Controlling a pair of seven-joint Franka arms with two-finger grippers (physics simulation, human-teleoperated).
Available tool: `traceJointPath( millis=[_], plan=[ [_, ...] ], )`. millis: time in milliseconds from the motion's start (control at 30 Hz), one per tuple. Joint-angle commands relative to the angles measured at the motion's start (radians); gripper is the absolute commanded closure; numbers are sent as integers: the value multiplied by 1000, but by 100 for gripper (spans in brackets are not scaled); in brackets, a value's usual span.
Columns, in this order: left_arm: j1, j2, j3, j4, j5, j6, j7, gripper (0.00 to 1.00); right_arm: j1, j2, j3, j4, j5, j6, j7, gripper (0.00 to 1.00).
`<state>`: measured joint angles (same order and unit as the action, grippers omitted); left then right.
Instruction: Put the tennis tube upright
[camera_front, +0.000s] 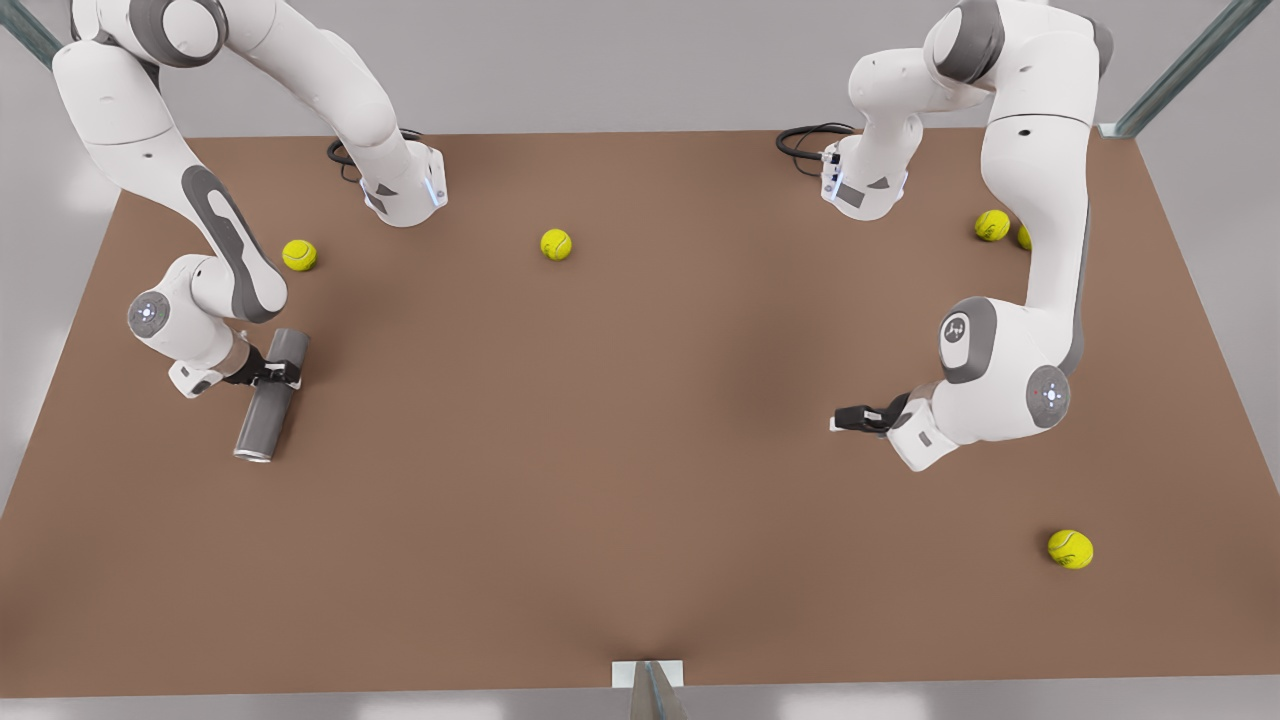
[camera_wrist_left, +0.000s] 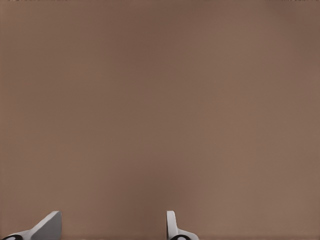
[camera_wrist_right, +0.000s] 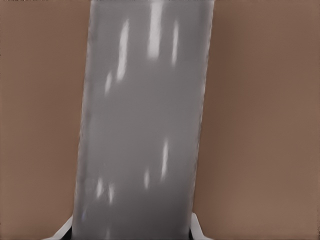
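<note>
Tennis tube (camera_front: 270, 395) is lying flat at the table's (camera_front: 640, 500) 9 o'clock side. Right gripper (camera_front: 280, 374) is pinching it mid-length; left gripper (camera_front: 845, 420) is waiting at 3 o'clock, fingers spread, empty. Risk: the smooth cylinder pivoting or slipping between the pads while tipping up.

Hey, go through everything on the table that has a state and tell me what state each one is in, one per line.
Tennis tube: lying on its side on the table, not upright.
Right end effector: straddling the tube's middle, fingers on either side.
Left end effector: open, holding nothing, waiting over bare table.
Tennis balls: loose on the table, none in the tube's grasp area.
</note>
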<state>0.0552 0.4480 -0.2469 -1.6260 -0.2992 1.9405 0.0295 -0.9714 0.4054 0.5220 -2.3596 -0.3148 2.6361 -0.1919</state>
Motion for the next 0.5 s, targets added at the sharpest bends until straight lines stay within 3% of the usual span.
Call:
traceJointPath(
  millis=[0, 200, 467],
  plan=[
    [0, 0, 0, 0, 0, 0, 1, 1, 0, -2, 0, 0, -4, -2, 2, 23],
    [2, -3, 0, 0, 0, -2, 1, 1, 8, -39, 23, 2, -4, -15, -4, 23],
    [3, 0, 0, 0, 0, 2, 1, 1, 33, -80, 191, 46, -1, -64, 5, 23]
  ],
)
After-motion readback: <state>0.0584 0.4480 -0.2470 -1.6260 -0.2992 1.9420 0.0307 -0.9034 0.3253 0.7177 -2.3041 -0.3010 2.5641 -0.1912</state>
